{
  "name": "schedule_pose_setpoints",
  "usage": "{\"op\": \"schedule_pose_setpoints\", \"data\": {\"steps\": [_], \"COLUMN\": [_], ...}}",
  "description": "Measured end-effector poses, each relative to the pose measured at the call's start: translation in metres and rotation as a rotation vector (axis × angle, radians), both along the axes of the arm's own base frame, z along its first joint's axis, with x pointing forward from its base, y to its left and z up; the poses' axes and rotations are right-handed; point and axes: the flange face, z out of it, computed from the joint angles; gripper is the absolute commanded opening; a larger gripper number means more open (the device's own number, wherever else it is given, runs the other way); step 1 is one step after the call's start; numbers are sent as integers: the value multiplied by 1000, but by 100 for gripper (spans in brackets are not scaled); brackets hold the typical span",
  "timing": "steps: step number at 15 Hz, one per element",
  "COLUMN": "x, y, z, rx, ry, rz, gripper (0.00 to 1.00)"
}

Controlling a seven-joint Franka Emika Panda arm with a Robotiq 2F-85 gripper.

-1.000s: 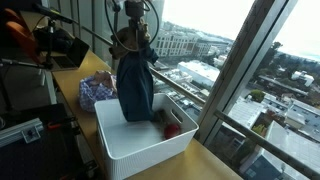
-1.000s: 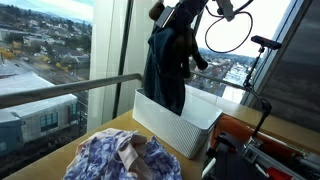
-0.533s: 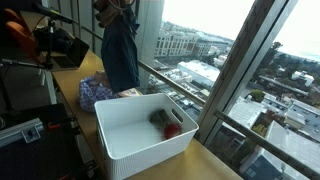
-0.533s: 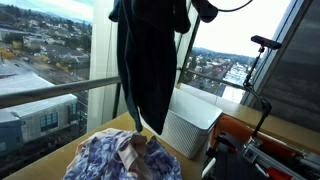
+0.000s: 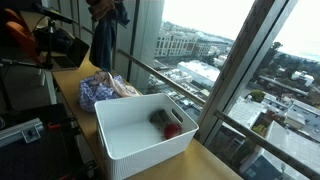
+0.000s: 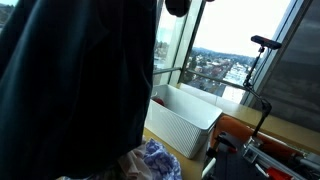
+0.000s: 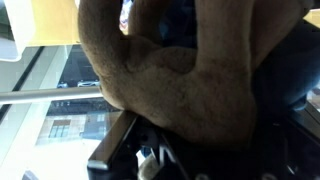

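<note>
A dark blue garment [image 5: 103,40] hangs from my gripper [image 5: 108,7] at the top of an exterior view, above a floral cloth pile [image 5: 103,90]. The gripper is shut on the garment's top. In an exterior view the garment [image 6: 70,80] fills the left side, close to the camera. In the wrist view, tan-brown fabric [image 7: 180,70] covers the middle. The white bin [image 5: 140,150] stands to the side of the garment, apart from it.
The bin holds a dark item [image 5: 160,119] and a red item [image 5: 172,130]; it also shows in an exterior view [image 6: 180,130]. The floral pile [image 6: 152,160] lies beside it. Window glass and a rail run along the table's far edge. Camera gear stands behind.
The gripper has lifted the dark garment out of the white bin and carried it sideways over the floral cloth pile, towards one camera.
</note>
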Motion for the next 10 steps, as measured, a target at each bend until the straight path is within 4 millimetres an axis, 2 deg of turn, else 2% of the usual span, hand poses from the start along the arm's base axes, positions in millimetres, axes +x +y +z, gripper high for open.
{"op": "schedule_pose_setpoints", "data": {"steps": [4, 7, 10], "x": [24, 33, 33], "y": [-7, -27, -50], "z": [-71, -139, -207], "rx": [-48, -101, -133], "ry": [111, 216, 319], "rz": [-24, -60, -98], "gripper": [0, 0, 0]}}
